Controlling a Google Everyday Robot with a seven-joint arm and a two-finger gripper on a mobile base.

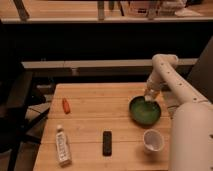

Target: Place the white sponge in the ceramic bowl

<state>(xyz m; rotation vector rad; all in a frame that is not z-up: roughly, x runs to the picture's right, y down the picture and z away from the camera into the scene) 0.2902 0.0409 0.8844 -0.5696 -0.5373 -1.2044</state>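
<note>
A green ceramic bowl [144, 111] sits on the right side of the wooden table [95, 115]. My gripper [149, 95] hangs just above the bowl's far right rim, at the end of the white arm [172, 82]. A small pale shape at the gripper tip may be the white sponge [148, 97]; it is too small to tell for sure.
A white cup [153, 140] stands at the front right, near the bowl. A black remote-like object [107, 143] lies at the front middle. A white bottle [62, 145] lies at the front left. A small orange-red object [65, 105] lies at the left. Chairs stand to the left.
</note>
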